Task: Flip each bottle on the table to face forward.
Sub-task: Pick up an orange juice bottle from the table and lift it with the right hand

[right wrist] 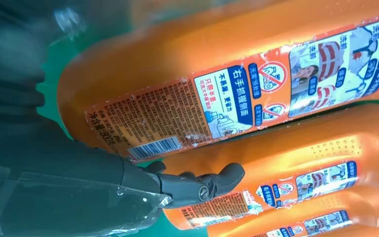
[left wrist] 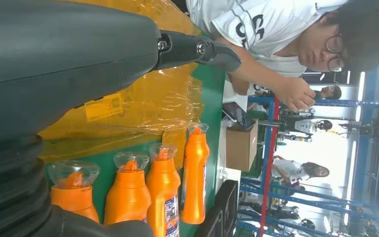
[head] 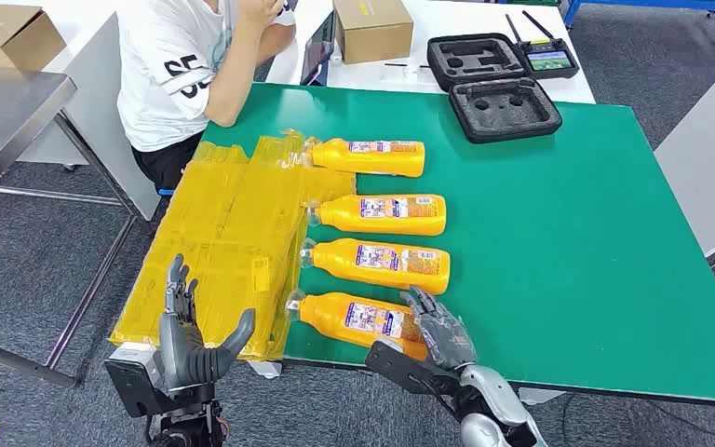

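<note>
From the head view, my right hand (head: 439, 328) rests fingers-spread on the nearest orange plastic bottle (head: 358, 318), at six o'clock on the green table (head: 596, 242). My left hand (head: 191, 331) is spread, holding nothing.

Right wrist view: the bottle could slip and bump the next orange bottle (right wrist: 296, 173).

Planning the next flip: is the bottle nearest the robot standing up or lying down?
Lying down. The nearest bottle rests on its side on the green table, back label with barcode facing up, the right hand at its base.
</note>
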Robot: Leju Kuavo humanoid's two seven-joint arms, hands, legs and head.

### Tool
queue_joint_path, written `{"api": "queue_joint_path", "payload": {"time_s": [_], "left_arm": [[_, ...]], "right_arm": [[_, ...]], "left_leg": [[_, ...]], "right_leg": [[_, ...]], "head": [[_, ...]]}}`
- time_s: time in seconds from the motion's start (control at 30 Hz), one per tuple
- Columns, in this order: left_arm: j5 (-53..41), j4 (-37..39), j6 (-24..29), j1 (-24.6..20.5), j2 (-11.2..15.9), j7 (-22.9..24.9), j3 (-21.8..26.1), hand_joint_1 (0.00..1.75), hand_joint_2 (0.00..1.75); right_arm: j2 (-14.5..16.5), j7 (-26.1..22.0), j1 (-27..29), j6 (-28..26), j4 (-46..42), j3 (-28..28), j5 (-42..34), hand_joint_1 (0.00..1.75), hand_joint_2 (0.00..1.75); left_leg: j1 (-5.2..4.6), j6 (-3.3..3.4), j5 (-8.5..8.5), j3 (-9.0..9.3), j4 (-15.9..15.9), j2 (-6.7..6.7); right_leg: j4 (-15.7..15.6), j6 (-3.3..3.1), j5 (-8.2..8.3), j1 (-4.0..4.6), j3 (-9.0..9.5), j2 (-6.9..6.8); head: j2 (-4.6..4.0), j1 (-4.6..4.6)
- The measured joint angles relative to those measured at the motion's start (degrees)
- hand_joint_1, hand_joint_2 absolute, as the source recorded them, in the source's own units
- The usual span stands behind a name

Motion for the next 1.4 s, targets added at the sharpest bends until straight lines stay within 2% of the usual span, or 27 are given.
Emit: {"api": "queue_joint_path", "payload": {"time_s": [0.23, 0.3, 0.33, 0.43, 0.47, 0.5, 0.6, 0.77, 1.17, 1.4], "left_arm": [[0.1, 0.0, 0.0, 0.0, 0.1, 0.0, 0.0, 0.00, 1.75], [0.1, 0.0, 0.0, 0.0, 0.1, 0.0, 0.0, 0.00, 1.75], [0.1, 0.0, 0.0, 0.0, 0.1, 0.0, 0.0, 0.00, 1.75], [0.1, 0.0, 0.0, 0.0, 0.1, 0.0, 0.0, 0.00, 1.75], [0.2, 0.0, 0.1, 0.0, 0.1, -0.1, 0.0, 0.00, 1.75], [0.2, 0.0, 0.1, 0.0, 0.1, -0.2, 0.0, 0.00, 1.75], [0.5, 0.0, 0.3, 0.0, 0.1, -0.5, 0.0, 0.00, 1.75], [0.9, 0.0, 0.5, 0.0, 0.2, -0.7, 0.0, 0.00, 1.75], [1.4, 0.1, 0.5, -0.5, 0.4, -0.9, 0.0, 0.00, 1.75], [1.6, 0.8, -0.2, -1.1, 0.4, -1.0, -0.1, 0.00, 1.75]], "right_arm": [[-0.3, -0.1, -0.4, 0.0, 0.4, 0.0, -0.3, 0.13, 1.75], [-0.4, -0.1, -0.4, 0.0, 0.4, 0.0, -0.3, 0.19, 1.75], [-0.4, -0.1, -0.4, 0.0, 0.5, 0.0, -0.3, 0.33, 1.75], [-0.5, -0.1, -0.5, 0.0, 0.6, 0.0, -0.4, 1.19, 1.75], [-0.6, -0.1, -0.5, 0.1, 0.7, 0.0, -0.5, 1.39, 1.75], [-0.6, -0.1, -0.7, 0.3, 0.8, 0.0, -0.6, 1.50, 1.75], [-0.7, -0.1, -1.2, 1.2, 1.1, 0.1, -0.8, 1.69, 1.75], [-1.1, -0.1, -2.6, 3.0, 2.6, 0.3, -1.6, 1.75, 1.75], [-1.9, -0.2, -4.8, 5.4, 4.8, 1.0, -2.5, 1.75, 1.75], [-1.7, -8.3, -4.4, 4.3, 5.1, 1.1, -10.8, 1.75, 1.75]], "left_leg": [[0.00, 0.00, 0.00, 0.00, 0.0, 0.00], [0.00, 0.00, 0.00, -0.01, 0.0, 0.00], [0.00, 0.00, 0.00, -0.01, 0.0, 0.00], [0.00, 0.00, 0.00, -0.01, 0.0, 0.00], [0.00, 0.00, 0.00, -0.01, 0.0, 0.00], [0.00, 0.00, 0.00, 0.00, 0.0, 0.00], [0.00, 0.00, 0.00, 0.01, 0.0, 0.00], [0.00, 0.00, 0.01, 0.05, 0.0, 0.00], [0.00, 0.04, -0.05, 0.37, 0.0, 0.04], [-0.01, 0.07, -0.02, 0.39, 0.0, 0.02]], "right_leg": [[0.0, 0.00, 0.00, 0.00, 0.00, 0.00], [0.0, 0.00, 0.00, 0.00, 0.00, 0.00], [0.0, 0.00, 0.00, 0.00, 0.00, 0.00], [0.0, 0.00, 0.00, 0.00, 0.00, 0.00], [0.0, 0.00, 0.00, 0.00, 0.00, 0.00], [0.0, 0.00, 0.00, 0.00, 0.00, 0.00], [0.0, 0.00, 0.00, 0.00, 0.00, 0.00], [0.0, 0.00, 0.00, 0.00, 0.03, 0.00], [0.0, 0.00, 0.00, 0.01, 0.29, 0.03], [0.0, 0.01, 0.01, 0.00, 0.35, 0.02]], "head": [[0.00, 0.01], [0.00, 0.01], [0.00, 0.01], [0.00, 0.00], [-0.01, 0.00], [-0.01, 0.00], [0.00, 0.00], [0.00, 0.00], [0.00, 0.01], [0.00, -0.01]]}}
